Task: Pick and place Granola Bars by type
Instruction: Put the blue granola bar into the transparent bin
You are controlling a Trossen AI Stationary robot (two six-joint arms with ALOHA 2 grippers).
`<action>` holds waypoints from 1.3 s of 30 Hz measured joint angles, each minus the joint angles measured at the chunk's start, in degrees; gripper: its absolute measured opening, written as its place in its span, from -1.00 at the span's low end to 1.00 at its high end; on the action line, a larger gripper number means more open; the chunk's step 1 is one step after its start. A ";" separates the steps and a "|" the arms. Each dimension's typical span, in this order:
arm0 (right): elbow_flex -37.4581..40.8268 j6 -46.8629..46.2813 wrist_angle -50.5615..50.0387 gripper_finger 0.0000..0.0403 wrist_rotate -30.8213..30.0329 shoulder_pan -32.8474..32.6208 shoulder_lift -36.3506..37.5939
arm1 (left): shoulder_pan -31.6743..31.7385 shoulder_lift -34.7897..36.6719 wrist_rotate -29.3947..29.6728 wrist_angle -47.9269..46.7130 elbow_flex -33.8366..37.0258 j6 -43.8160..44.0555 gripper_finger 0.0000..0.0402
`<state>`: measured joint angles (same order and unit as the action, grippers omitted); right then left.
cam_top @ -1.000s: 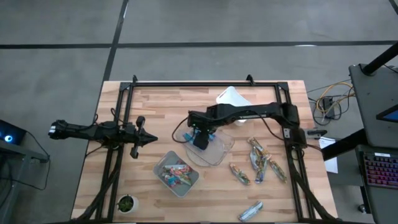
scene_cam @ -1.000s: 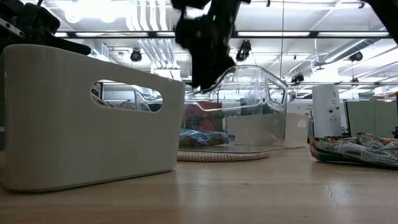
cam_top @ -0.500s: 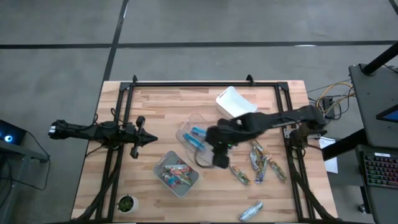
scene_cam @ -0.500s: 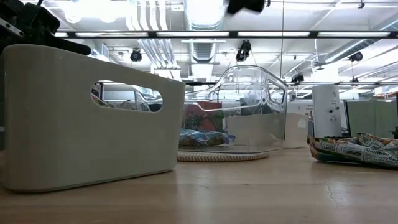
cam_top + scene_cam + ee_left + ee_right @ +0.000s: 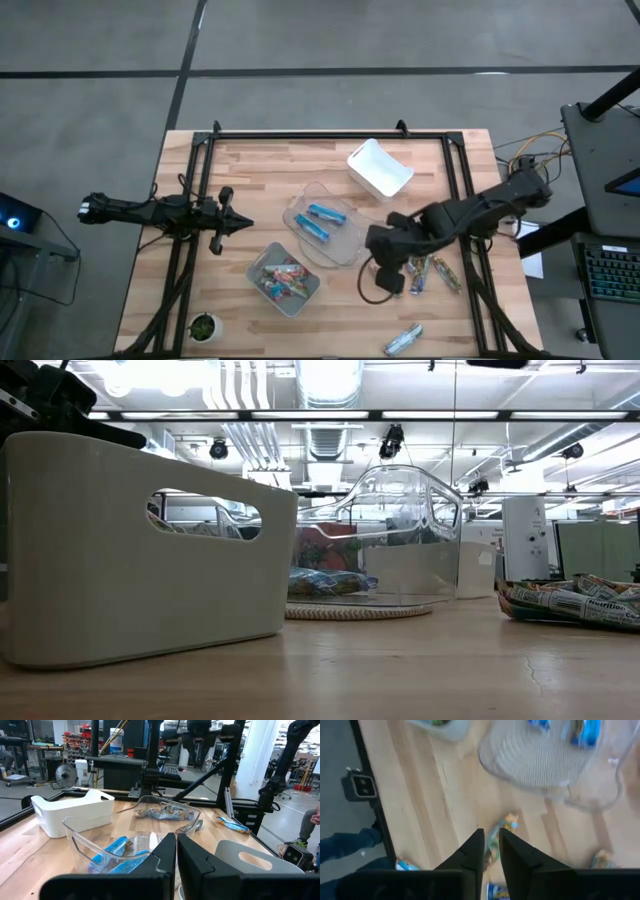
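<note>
Loose Granola Bars [image 5: 432, 268] in greenish-brown wrappers lie flat on the table's right part, and show in the low view as a pile [image 5: 570, 601]. Two blue bars [image 5: 318, 220] lie in the clear bin [image 5: 350, 240]. Red and orange bars [image 5: 283, 280] fill the grey bin [image 5: 312, 292]. My right gripper [image 5: 386, 280] hangs high over the loose bars. Its fingers [image 5: 491, 845] stand almost together with nothing between them, above one bar [image 5: 503, 827]. My left gripper [image 5: 240, 224] waits shut at the table's left, pointing level toward the clear bin [image 5: 80, 837].
A white bin [image 5: 380, 167] stands at the far middle. One bar [image 5: 403, 340] lies alone by the near edge. A small green item [image 5: 203, 326] sits at the near left corner. Black frame rails [image 5: 330, 134] run along the far, left and right sides.
My right gripper has left the clear bin, gone up out of the low view, and swung toward the table's right and near edges until it hangs over the loose bars. The blue bars in the clear bin, covered by it before, now show.
</note>
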<state>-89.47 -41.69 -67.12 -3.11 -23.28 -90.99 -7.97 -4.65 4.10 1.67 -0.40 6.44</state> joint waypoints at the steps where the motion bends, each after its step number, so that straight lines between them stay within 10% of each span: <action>1: 0.89 -1.26 0.13 -0.78 -0.06 -0.67 0.40 | 0.01 -0.01 -0.01 0.00 -0.01 0.00 -1.00; 39: 9.51 -25.98 -2.97 -0.90 -4.56 -14.02 3.08 | -0.01 -0.01 -0.01 0.00 0.00 0.00 -1.00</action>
<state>-79.97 -67.67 -70.09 -7.67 -37.30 -87.90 -7.98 -4.67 4.08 1.67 -0.40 6.44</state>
